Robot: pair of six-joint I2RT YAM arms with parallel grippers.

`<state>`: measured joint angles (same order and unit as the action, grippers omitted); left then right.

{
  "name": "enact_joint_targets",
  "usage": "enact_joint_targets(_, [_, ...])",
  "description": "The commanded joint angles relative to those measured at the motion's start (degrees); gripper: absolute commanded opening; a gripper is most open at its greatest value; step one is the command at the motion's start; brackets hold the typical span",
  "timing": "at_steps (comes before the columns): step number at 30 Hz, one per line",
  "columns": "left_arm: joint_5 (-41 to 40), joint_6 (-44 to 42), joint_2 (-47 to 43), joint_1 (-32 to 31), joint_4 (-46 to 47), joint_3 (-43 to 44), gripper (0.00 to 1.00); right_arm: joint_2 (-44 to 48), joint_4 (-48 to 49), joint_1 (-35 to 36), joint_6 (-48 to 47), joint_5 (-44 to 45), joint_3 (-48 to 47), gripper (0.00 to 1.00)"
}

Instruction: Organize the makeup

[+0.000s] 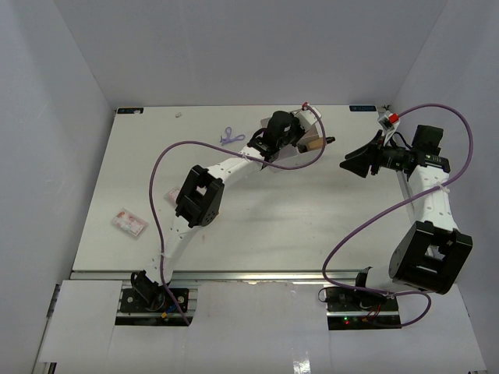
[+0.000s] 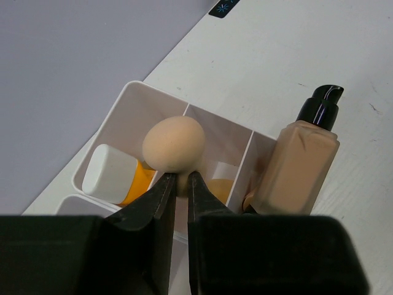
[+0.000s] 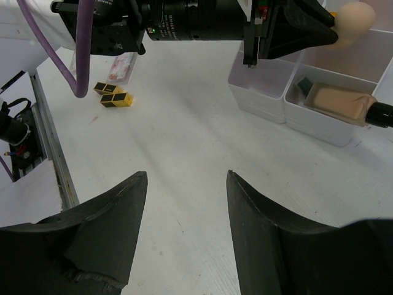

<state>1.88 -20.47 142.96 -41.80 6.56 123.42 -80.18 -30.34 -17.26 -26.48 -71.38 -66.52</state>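
My left gripper (image 2: 179, 178) is shut on the narrow end of the peach teardrop sponge (image 2: 174, 144) and holds it above the white compartment box (image 2: 132, 98). An orange white-capped tube (image 2: 113, 175) lies in the box's left compartment. A beige dark-capped bottle (image 2: 304, 163) lies in the right compartment, cap sticking out. My right gripper (image 3: 187, 174) is open and empty over bare table, facing the box (image 3: 270, 86), the sponge (image 3: 355, 18) and the bottle (image 3: 341, 101). Black-gold lipsticks (image 3: 115, 96) lie on the table. The lilac clip (image 1: 228, 138) lies left of the box.
A small clear pinkish item (image 1: 130, 223) lies near the table's left edge. The left arm (image 1: 199, 195) stretches diagonally across the table's middle. Grey walls enclose the table on three sides. The right gripper (image 1: 355, 165) hangs right of the box.
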Motion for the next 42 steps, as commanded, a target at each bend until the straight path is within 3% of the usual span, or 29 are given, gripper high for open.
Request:
enact_joint_targets(1, [-1.0,-1.1,-0.7,0.1,1.7,0.3,0.08,0.8,-0.1,-0.4,-0.9,-2.3,0.6,0.61])
enact_joint_targets(6, [-3.2,-1.1,-1.4,0.0,1.3,-0.7,0.16,0.7,-0.1,-0.5,-0.7,-2.5,0.6,0.61])
enact_joint_targets(11, [-3.6,-1.2,-2.6,0.0,0.8,-2.1,0.31,0.6,-0.2,-0.6,-0.6,-2.7,0.7,0.61])
enact_joint_targets(16, [-3.9,-1.3,-3.3,-0.2,0.4,-3.6,0.35,0.4,-0.2,-0.7,-0.4,-2.8,0.7,0.61])
enact_joint_targets(23, [-4.3,-1.2,-4.5,-1.4,0.6,-4.3,0.58,0.3,-0.4,-0.7,-0.4,-2.5,0.8,0.62])
enact_joint_targets(33, [-5.0,1.1,-8.5,-2.2,0.1,-5.0,0.62,0.6,-1.4,-0.7,-1.8,-2.1,0.6,0.62])
enact_joint_targets(42, [-2.1,11.3,-25.9,-1.4,-3.3,-16.2,0.71,0.6,-12.0,1.3,-15.2,-2.3,-2.6,0.64])
